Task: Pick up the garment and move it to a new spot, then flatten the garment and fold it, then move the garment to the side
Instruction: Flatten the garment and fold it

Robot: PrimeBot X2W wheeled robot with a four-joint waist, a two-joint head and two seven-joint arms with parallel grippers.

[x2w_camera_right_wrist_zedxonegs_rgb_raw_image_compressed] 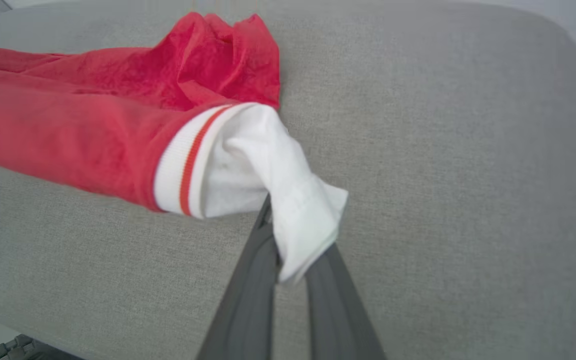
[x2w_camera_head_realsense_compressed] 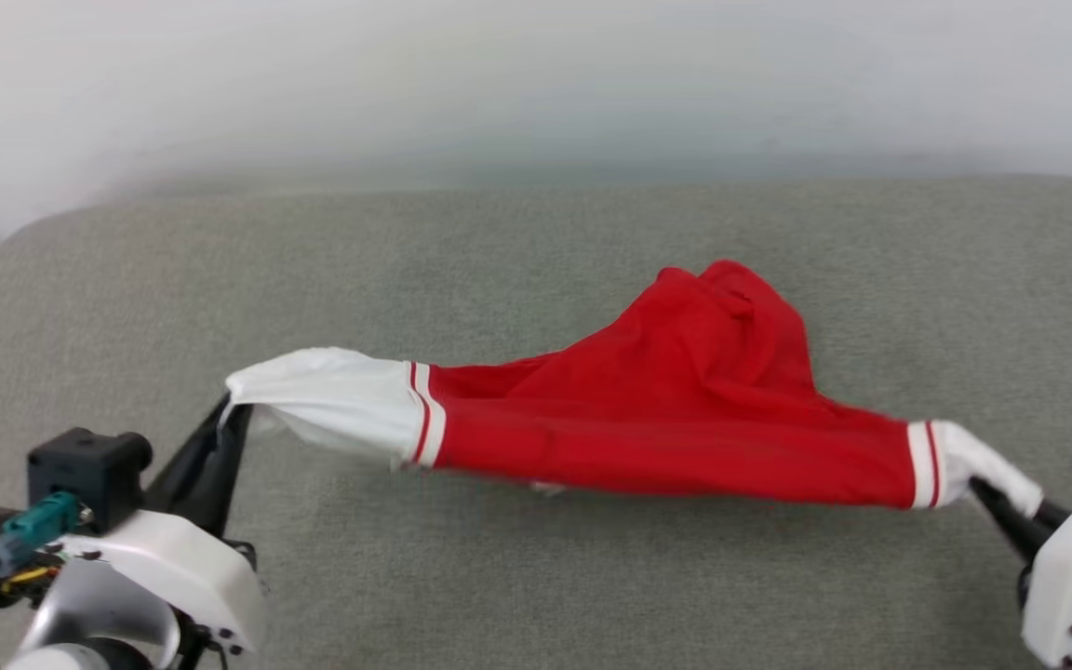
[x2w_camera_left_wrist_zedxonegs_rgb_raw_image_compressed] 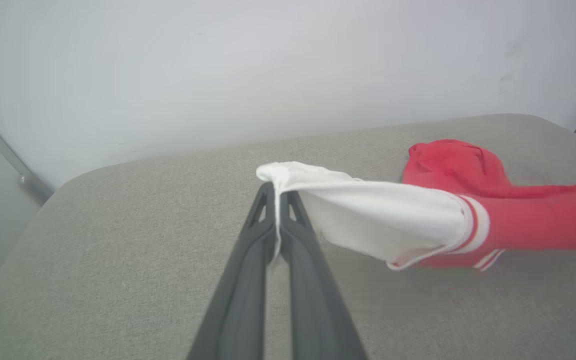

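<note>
Over grey cushion (x2w_camera_head_realsense_compressed: 536,242), left gripper (x2w_camera_head_realsense_compressed: 227,408) and right gripper (x2w_camera_head_realsense_compressed: 981,486) pinch sleeves of the garment (x2w_camera_head_realsense_compressed: 685,400).

Head view high, facing down over grey cushion (x2w_camera_head_realsense_compressed: 592,233), both wrist views low, close, all sharing the garment (x2w_camera_head_realsense_compressed: 685,409)

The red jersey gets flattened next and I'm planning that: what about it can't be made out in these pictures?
- Which side faces up: head view, the jersey is bunched, folded over itself.
- Right gripper fingertips: right wrist view, the white sleeve drapes over them.
- Jersey's middle: left wrist view, cut by the right edge; right wrist view, by the left edge.
</note>
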